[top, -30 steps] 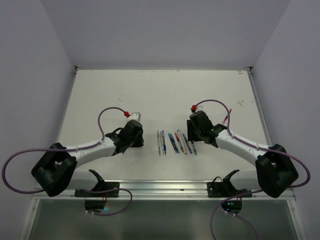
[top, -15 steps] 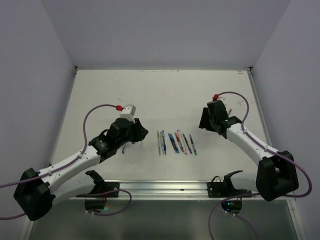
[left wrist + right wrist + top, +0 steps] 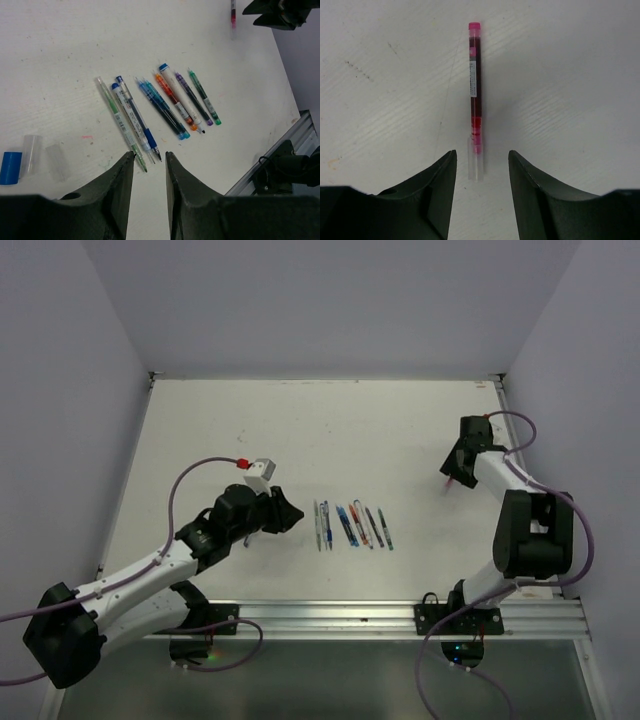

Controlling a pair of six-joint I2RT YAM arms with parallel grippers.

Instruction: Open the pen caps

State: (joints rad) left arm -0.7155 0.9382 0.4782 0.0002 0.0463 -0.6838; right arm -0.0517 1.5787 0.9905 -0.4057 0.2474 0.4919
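Two robot arms work over a white worktop (image 3: 320, 430) walled in pale grey. The left arm (image 3: 150, 565) stretches in low from its near corner, and the right arm (image 3: 530, 535) is folded up along the right side.

The left tool (image 3: 290, 512) hovers over the middle of the worktop, its jaws apart and nothing between them. The right tool (image 3: 482, 154), well away from it, also stands open and grips nothing.

Directly ahead of the left tool lies a row of thin plastic pens (image 3: 160, 102), side by side and slightly fanned, in green, blue, teal, orange, white, purple and dark green. Their nearest writing tips reach almost to the gap between its black fingers (image 3: 120, 190).

A lone pink pen (image 3: 474, 75) lies flat in front of the right tool, pointing straight away from it.

The pink pen's near end is sheathed in a clear plastic cap (image 3: 476, 167). This cap rests between the right tool's fingertips, with a gap on either side, touching neither.

Off to the left tool's left, apart from the row, a short blue plastic cap (image 3: 10, 167) and two short clear plastic tubes (image 3: 31, 152) lie loose on the worktop.

In the row, the white pen carries a small blue end cap (image 3: 163, 67) at its end farthest from the left tool. Whether the other pens are capped cannot be told.
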